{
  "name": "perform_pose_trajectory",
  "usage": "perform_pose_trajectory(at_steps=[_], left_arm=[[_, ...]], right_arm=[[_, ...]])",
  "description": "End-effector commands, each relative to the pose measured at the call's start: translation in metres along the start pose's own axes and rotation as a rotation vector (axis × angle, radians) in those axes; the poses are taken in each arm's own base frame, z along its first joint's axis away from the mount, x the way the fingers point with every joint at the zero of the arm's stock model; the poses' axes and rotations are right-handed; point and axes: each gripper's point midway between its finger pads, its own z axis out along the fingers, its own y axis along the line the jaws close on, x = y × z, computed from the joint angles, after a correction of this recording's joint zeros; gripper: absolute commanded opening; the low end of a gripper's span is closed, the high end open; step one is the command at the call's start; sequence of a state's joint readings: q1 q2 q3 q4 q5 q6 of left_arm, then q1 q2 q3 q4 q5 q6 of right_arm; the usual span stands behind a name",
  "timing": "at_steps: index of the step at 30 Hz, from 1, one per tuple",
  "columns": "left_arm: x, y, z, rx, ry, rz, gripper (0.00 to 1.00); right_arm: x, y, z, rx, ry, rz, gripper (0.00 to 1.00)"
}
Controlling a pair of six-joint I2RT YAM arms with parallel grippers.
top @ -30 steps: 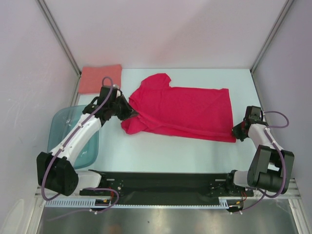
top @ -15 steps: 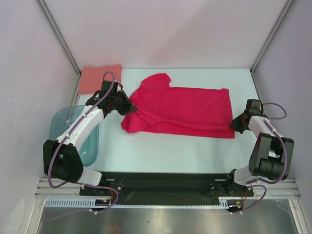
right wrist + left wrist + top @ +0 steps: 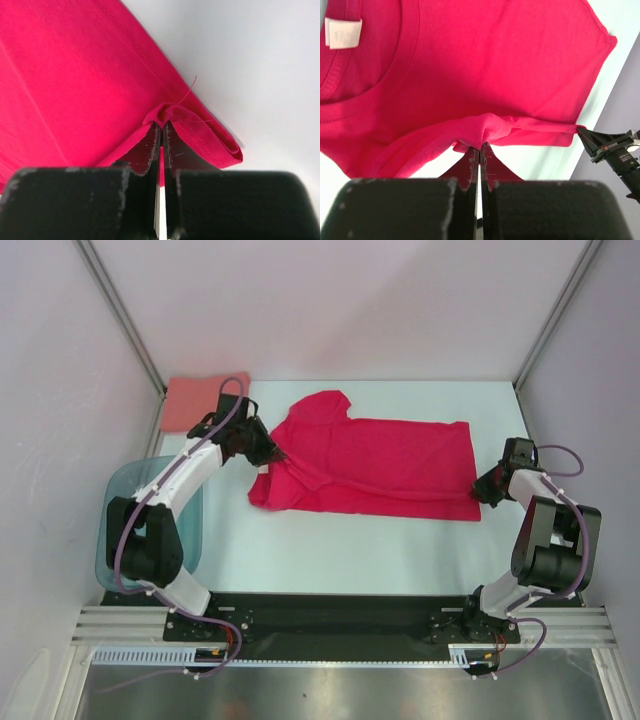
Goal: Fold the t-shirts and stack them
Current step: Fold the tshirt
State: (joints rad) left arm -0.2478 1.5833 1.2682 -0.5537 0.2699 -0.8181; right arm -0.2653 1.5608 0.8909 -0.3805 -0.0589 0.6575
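The crimson-red t-shirt (image 3: pixel 375 465) lies spread across the middle of the table, collar to the left. My left gripper (image 3: pixel 274 453) is shut on a bunch of cloth at its near left edge (image 3: pixel 480 145), below the collar and white label (image 3: pixel 343 33). At the shirt's near right corner my right gripper (image 3: pixel 483 492) is shut on the hem (image 3: pixel 161 125), which is pinched into a small fold. The salmon-pink t-shirt (image 3: pixel 203 400) lies folded at the back left corner, apart from both grippers.
A translucent teal tub (image 3: pixel 122 502) sits at the left edge beside the left arm. Metal frame posts (image 3: pixel 120 320) rise at the back corners. White tabletop (image 3: pixel 350 550) shows between the shirt and the arm bases.
Both grippers have moved toward the back of the table, drawing the red shirt's near edge with them. The left arm has stretched further out.
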Motion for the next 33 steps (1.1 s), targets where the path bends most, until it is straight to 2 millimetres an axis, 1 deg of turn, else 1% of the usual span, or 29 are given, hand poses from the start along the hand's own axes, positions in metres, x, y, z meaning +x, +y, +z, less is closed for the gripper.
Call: perform_pose_trajectory(at_steps=[1, 4, 11, 14, 15, 19, 20, 23, 24, 26, 27, 28, 29, 30, 31, 32, 33], left_arm=[[-0.021, -0.019, -0.001, 0.053, -0.038, 0.045, 0.00], [-0.025, -0.015, 0.003, 0.037, -0.042, 0.037, 0.00], [-0.034, -0.009, 0.004, 0.021, -0.061, 0.020, 0.00], [-0.035, -0.008, 0.008, 0.017, -0.053, 0.017, 0.00], [-0.037, -0.011, 0.008, 0.023, -0.053, 0.018, 0.00], [-0.041, -0.012, 0.015, 0.023, -0.046, 0.021, 0.01], [-0.042, -0.011, 0.017, 0.016, -0.048, 0.024, 0.00], [-0.047, -0.010, 0.025, 0.002, -0.047, 0.034, 0.00], [-0.048, -0.008, 0.031, -0.011, -0.034, 0.036, 0.00], [-0.049, -0.007, 0.037, -0.017, -0.021, 0.041, 0.01], [-0.054, -0.010, 0.039, -0.013, -0.025, 0.061, 0.03], [-0.054, -0.005, 0.047, -0.029, -0.008, 0.068, 0.06], [-0.055, -0.002, 0.051, -0.049, -0.001, 0.080, 0.11], [-0.064, -0.004, 0.048, -0.071, -0.015, 0.123, 0.17], [-0.067, 0.003, 0.052, -0.109, -0.015, 0.141, 0.23], [-0.070, 0.011, 0.048, -0.162, -0.013, 0.177, 0.38], [-0.087, 0.007, 0.039, -0.195, -0.077, 0.210, 0.44]], right_arm=[[-0.018, 0.016, -0.001, -0.044, -0.047, -0.012, 0.00], [-0.019, 0.018, 0.000, -0.047, -0.046, -0.020, 0.00], [-0.028, 0.024, -0.010, -0.069, -0.080, -0.016, 0.00], [-0.027, 0.024, -0.006, -0.067, -0.073, -0.012, 0.00], [-0.025, 0.023, -0.002, -0.061, -0.061, -0.011, 0.00], [-0.022, 0.022, 0.005, -0.060, -0.045, -0.004, 0.00], [-0.024, 0.024, 0.007, -0.066, -0.050, -0.003, 0.00], [-0.024, 0.025, 0.012, -0.066, -0.046, -0.002, 0.00], [-0.025, 0.026, 0.013, -0.070, -0.045, 0.000, 0.00], [-0.023, 0.027, 0.017, -0.077, -0.030, -0.005, 0.00], [-0.023, 0.028, 0.018, -0.080, -0.028, -0.002, 0.00], [-0.022, 0.030, 0.018, -0.092, -0.024, -0.003, 0.00], [-0.021, 0.030, 0.019, -0.095, -0.019, -0.005, 0.00], [-0.020, 0.031, 0.019, -0.103, -0.014, -0.014, 0.02], [-0.022, 0.034, 0.019, -0.119, -0.019, -0.022, 0.03], [-0.022, 0.035, 0.018, -0.127, -0.023, -0.028, 0.05], [-0.022, 0.035, 0.018, -0.133, -0.025, -0.045, 0.11]])
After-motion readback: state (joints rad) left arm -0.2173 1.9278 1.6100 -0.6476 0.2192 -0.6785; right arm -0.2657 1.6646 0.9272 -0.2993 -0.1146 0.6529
